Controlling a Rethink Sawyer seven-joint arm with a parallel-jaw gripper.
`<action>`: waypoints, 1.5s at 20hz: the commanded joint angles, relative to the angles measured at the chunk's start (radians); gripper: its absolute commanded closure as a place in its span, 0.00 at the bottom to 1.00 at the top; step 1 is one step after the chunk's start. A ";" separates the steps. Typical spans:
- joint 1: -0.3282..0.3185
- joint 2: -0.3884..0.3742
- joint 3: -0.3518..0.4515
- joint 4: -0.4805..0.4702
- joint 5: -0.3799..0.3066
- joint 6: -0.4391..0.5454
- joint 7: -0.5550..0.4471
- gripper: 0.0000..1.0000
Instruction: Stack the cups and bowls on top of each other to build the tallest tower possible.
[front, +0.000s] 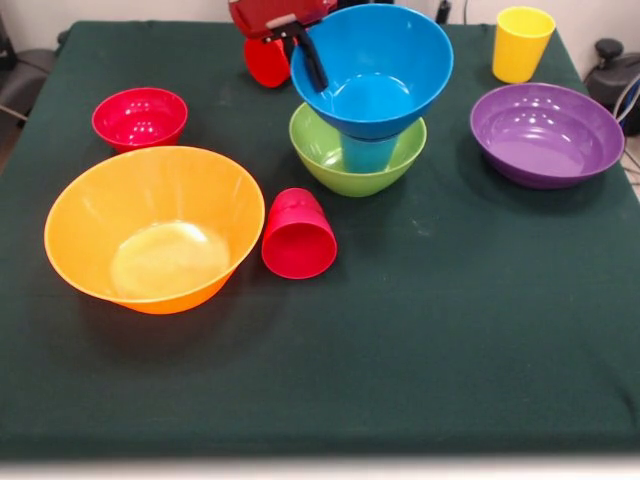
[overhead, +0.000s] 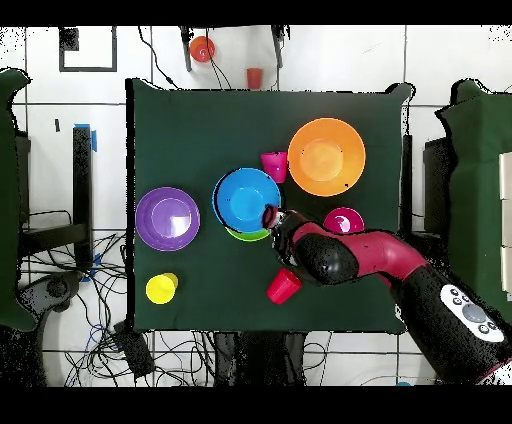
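My gripper (front: 314, 70) reaches down from the top and is shut on the left rim of the medium blue bowl (front: 375, 65), with one black finger inside the bowl. The blue bowl sits on a light blue cup (front: 368, 153), which stands in the green bowl (front: 345, 165). Together they form a short tower. In the overhead view my gripper (overhead: 271, 215) is at the blue bowl's (overhead: 245, 198) edge, and only a sliver of the green bowl (overhead: 247, 235) shows. One red cup (front: 298, 236) lies on its side beside the orange bowl (front: 150, 228). Another red cup (front: 266, 63) lies on its side behind my gripper. The small dark blue bowl is out of view.
A small red bowl (front: 140, 117) stands at the back left. The purple bowl (front: 547, 133) is on the right and the yellow cup (front: 522, 43) at the back right. My red arm (overhead: 350, 258) lies over the table's robot side.
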 joint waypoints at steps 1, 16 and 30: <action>0.060 0.025 -0.038 -0.036 -0.098 0.006 -0.084 1.00; 0.058 -0.164 0.057 0.070 0.048 0.189 -0.100 1.00; 0.029 -0.175 0.084 0.014 0.063 0.307 -0.169 1.00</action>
